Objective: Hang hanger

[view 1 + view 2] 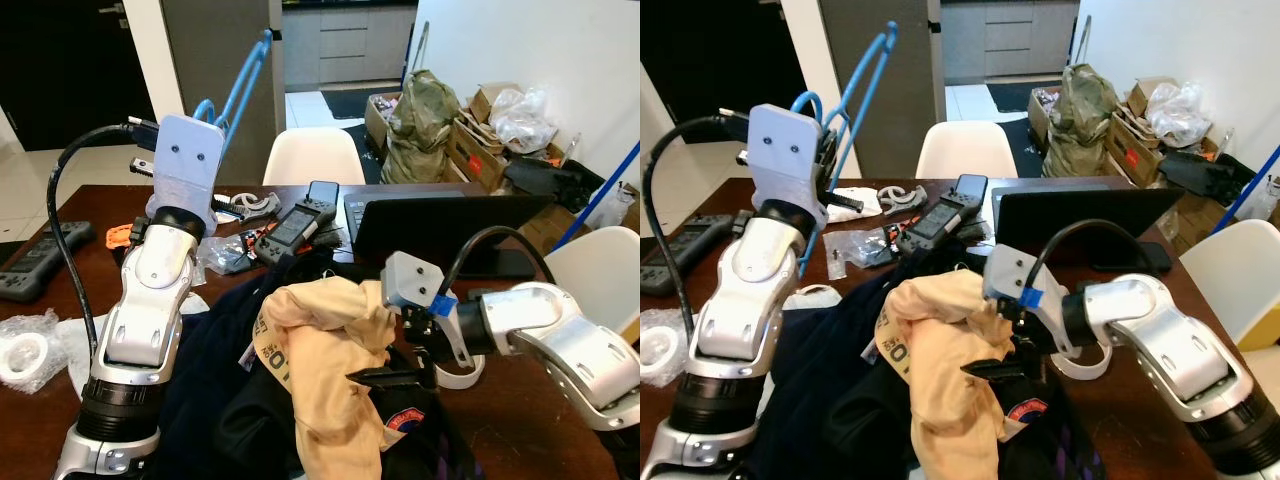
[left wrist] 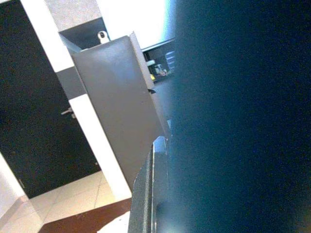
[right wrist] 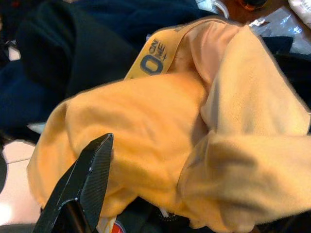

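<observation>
The left gripper (image 1: 825, 150) is raised high over the far left of the worktop (image 1: 90, 205), and the blue hanger (image 1: 238, 90) rises from it, up and to the right, toward the grey door behind; whether its fingers are closed on the hanger I cannot tell, since the wrist block hides them, and the left wrist view is mostly a dark blue blur with the grey door (image 2: 114, 97) beside it.

The right gripper (image 1: 385, 378) lies low over the clothes at the near middle; one black finger (image 3: 85, 182) shows against the tan shirt (image 1: 320, 350), and the fingers look parted, gripping nothing; the shirt is heaped on dark navy clothes (image 1: 215, 380).

Farther back on the worktop lie a laptop (image 1: 440, 225), a black handset (image 1: 290, 228) and a phone (image 1: 322, 193); a controller (image 1: 40, 258) sits at the far left, a tape roll (image 1: 18, 358) at the near left, on crumpled plastic.

Beyond the worktop stands a white chair (image 1: 313, 155); against the right wall cardboard boxes (image 1: 480, 140) hold bags and loose clutter, with a full olive bag (image 1: 418, 125) beside them.
</observation>
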Robot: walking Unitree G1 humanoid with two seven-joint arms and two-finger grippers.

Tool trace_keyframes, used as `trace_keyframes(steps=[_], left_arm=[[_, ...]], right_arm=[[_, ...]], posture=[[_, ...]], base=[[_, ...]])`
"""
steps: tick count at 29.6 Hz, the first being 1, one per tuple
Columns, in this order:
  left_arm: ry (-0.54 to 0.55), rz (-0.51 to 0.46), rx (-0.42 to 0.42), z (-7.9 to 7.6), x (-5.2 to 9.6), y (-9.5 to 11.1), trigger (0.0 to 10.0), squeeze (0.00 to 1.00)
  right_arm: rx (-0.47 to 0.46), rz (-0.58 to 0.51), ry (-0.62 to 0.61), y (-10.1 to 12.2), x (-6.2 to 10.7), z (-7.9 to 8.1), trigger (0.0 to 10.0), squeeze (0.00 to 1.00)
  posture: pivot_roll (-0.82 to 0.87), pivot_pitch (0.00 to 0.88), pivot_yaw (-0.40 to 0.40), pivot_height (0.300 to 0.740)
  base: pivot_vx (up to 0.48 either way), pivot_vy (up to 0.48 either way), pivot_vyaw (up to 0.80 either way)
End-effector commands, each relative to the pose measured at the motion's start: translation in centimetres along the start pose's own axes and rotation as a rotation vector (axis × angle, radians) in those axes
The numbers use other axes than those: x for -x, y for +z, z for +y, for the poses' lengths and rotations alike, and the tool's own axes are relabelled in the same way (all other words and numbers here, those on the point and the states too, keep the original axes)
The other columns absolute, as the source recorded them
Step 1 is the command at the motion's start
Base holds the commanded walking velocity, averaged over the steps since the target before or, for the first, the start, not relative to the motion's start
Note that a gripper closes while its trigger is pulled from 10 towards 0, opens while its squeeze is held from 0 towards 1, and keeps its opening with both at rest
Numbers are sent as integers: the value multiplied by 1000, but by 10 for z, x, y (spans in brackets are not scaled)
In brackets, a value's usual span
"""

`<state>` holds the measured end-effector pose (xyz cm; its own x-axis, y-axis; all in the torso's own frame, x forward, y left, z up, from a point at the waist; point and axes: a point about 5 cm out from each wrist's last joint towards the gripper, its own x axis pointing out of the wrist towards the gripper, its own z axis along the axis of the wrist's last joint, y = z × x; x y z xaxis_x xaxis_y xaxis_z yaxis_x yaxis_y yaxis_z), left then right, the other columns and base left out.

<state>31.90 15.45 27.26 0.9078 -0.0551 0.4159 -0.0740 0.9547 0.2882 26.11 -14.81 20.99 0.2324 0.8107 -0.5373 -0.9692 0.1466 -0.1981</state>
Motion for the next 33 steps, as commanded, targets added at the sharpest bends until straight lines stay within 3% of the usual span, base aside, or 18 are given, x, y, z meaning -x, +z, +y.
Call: trace_keyframes(steps=[1,2,4,5,7,14,16,18,19,20,22,23,24,25,26,29,30,33], left_arm=[[1,22,-2,2,-2,-3,10000,0],[-41,15,-7,-1,-3,-2,10000,0],[-41,15,-7,-1,-3,-2,10000,0],[-98,12,-29,1,-4,-3,10000,0],[-98,12,-29,1,-4,-3,10000,0],[-152,-7,-43,6,-8,0,10000,0],[-152,-7,-43,6,-8,0,10000,0],[-207,-18,-13,5,-8,4,10000,0],[-292,-29,29,3,-8,9,10000,0],[-447,-36,85,2,-3,16,10000,0],[-447,-36,85,2,-3,16,10000,0],[-582,-33,135,2,4,22,10000,0],[-710,-23,159,3,12,26,10000,0],[-710,-23,159,3,12,26,10000,0],[-810,-14,165,5,19,28,10000,0],[-908,5,161,7,28,28,10000,0],[-1010,23,141,9,39,28,10000,0],[-1010,23,141,9,39,28,10000,0]], right_arm=[[-2,7,-6,0,3,-1,10000,1000],[-15,46,-32,-6,14,-4,10000,1000],[-15,46,-32,-6,14,-4,10000,1000],[-34,80,-83,-10,38,-10,10000,1000],[-34,80,-83,-10,38,-10,10000,1000],[-47,138,-194,-17,73,-19,10000,1000],[-47,138,-194,-17,73,-19,10000,1000],[-32,97,-251,-12,82,-26,10000,1000],[-3,2,-293,1,90,-31,10000,1000],[44,-160,-311,23,98,-34,10000,929],[44,-160,-311,23,98,-34,10000,929],[87,-281,-296,41,102,-33,10000,412],[128,-377,-247,56,103,-29,10000,0],[128,-377,-247,56,103,-29,10000,0],[157,-431,-201,66,102,-25,10000,0],[185,-472,-157,75,101,-21,10000,0],[218,-514,-121,85,102,-19,10000,0],[218,-514,-121,85,102,-19,10000,0]], posture=[[-21,0,30,740],[-23,0,33,740],[-23,0,33,740],[-30,0,43,740],[-30,0,43,740],[-38,0,51,740],[-38,0,51,740],[-38,0,52,740],[-34,0,54,740],[-31,0,55,740],[-31,0,55,740],[-30,0,58,740],[-29,0,60,740],[-29,0,60,740],[-27,0,62,740],[-26,0,65,740],[-26,0,66,740],[-26,0,66,740]], base=[[0,0,0],[0,0,0],[0,0,0],[0,0,0],[0,0,0],[0,0,0],[0,0,0],[0,0,0],[0,0,0],[0,0,0],[0,0,0],[0,0,0],[0,0,0],[0,0,0],[0,0,0],[0,0,0],[0,0,0],[0,0,0]])
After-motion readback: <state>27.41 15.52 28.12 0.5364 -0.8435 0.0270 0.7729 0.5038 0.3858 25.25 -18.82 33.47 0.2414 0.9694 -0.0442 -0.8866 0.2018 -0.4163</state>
